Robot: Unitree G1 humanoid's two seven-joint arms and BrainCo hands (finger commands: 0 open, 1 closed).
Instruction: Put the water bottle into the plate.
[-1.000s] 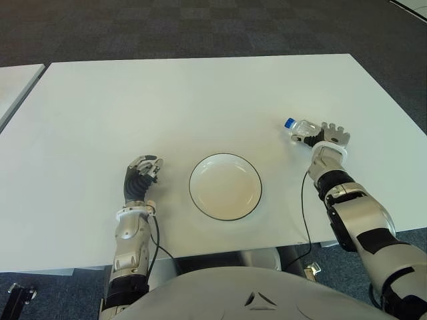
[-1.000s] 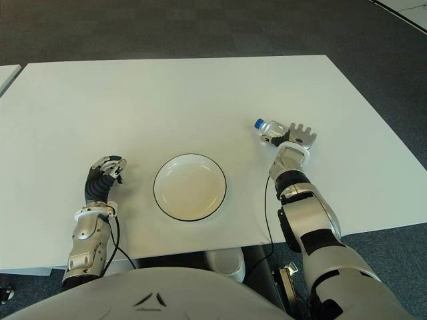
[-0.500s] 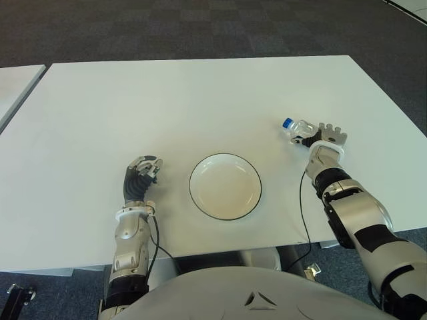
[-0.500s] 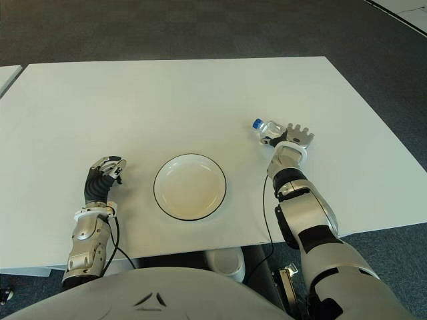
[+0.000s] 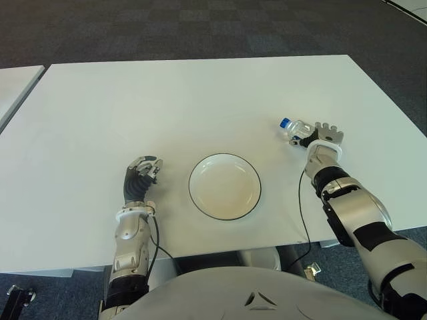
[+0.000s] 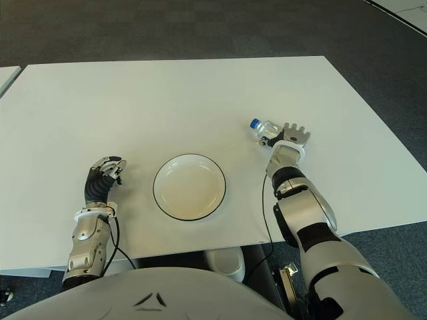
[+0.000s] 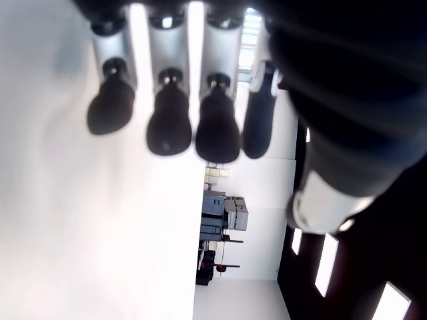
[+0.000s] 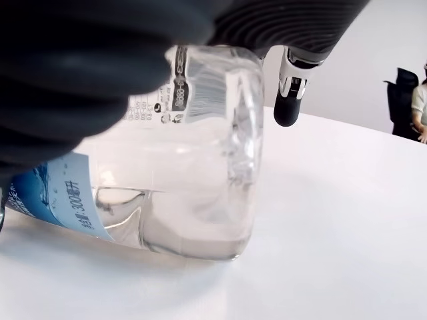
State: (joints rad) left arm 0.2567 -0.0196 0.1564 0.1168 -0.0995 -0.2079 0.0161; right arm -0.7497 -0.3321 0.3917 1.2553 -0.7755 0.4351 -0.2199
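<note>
A small clear water bottle with a blue cap and blue label lies on its side on the white table, right of the plate, cap toward the left. My right hand lies against its base end, fingers stretched out flat and the thumb touching its side. The right wrist view has the bottle close under the palm, with one fingertip extended beyond it. The white plate with a dark rim sits near the table's front edge with nothing in it. My left hand shows left of the plate, fingers curled, holding nothing.
The table's front edge runs just below the plate, and its right edge lies beyond my right arm. A second table's corner shows at far left. Dark carpet surrounds the tables.
My right hand and the bottle have both shifted slightly left and away from me. The left hand has not moved.
</note>
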